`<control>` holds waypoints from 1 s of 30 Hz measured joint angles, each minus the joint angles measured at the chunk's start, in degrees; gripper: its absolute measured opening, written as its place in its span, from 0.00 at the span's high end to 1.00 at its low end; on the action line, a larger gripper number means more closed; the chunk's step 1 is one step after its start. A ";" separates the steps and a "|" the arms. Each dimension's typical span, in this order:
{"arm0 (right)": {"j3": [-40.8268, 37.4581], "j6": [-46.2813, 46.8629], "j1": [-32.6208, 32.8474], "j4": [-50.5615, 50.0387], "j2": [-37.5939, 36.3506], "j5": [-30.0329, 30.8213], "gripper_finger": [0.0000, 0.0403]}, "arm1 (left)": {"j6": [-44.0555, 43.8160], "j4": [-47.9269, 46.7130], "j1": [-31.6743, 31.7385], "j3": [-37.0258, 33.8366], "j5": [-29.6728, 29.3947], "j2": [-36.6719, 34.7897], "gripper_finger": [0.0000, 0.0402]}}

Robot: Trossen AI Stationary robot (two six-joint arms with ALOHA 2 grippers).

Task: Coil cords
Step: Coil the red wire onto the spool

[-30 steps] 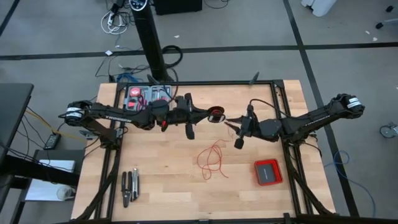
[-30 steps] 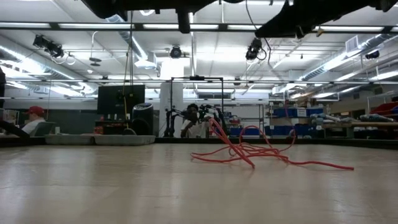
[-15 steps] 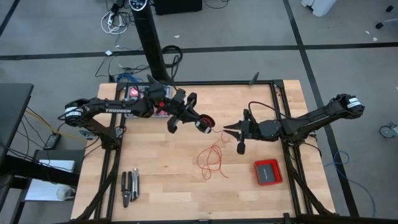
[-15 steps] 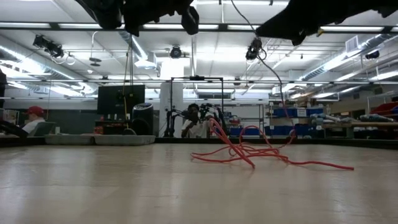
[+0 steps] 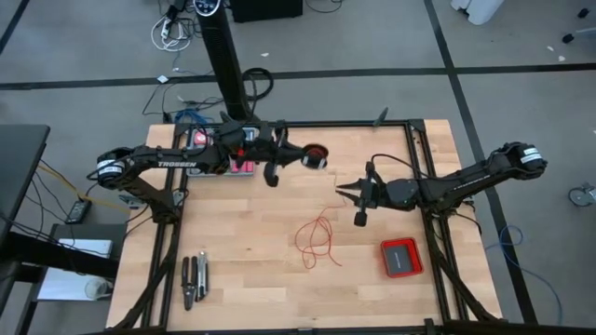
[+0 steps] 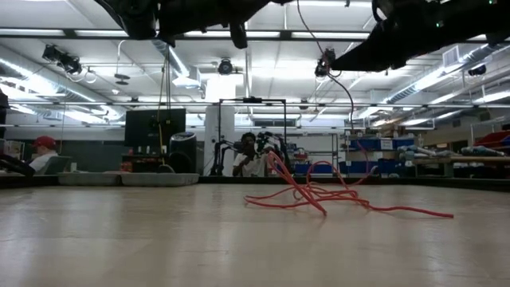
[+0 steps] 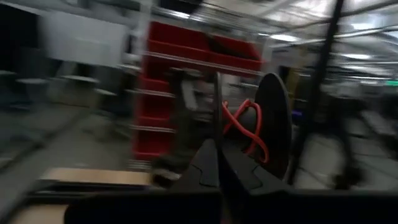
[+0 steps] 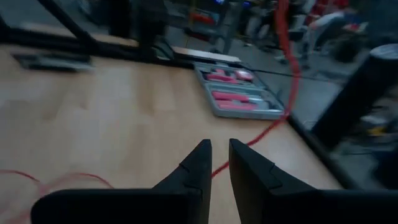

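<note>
Gripping the black spool [image 5: 316, 158], the left gripper [image 5: 303, 158] is clamping it above the table's [image 5: 242, 270] far side.
Right gripper [image 5: 341, 192] is hovering slightly parted, gripping nothing, near the loose red wire [image 5: 318, 238].

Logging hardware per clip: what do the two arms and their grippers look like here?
Both arms are dark, slim and jointed. The left arm carries white lettering along one link; the right arm ends in a pale band near its base, with a thin black cable looping above it. Each gripper, left gripper and right gripper, has two dark, tapered fingers.
</note>
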 joint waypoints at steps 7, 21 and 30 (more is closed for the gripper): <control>2.54 -6.73 0.58 -3.26 0.00 8.29 0.87 | 1.60 -0.16 -1.61 0.00 -16.70 0.00 1.00; 9.20 -18.80 0.49 -7.49 3.89 11.34 0.87 | 4.64 -5.63 -7.95 0.00 -40.49 0.02 1.00; 18.01 -31.23 0.53 -13.10 12.80 18.56 0.86 | -3.12 -7.18 -7.97 -0.02 -38.49 0.02 1.00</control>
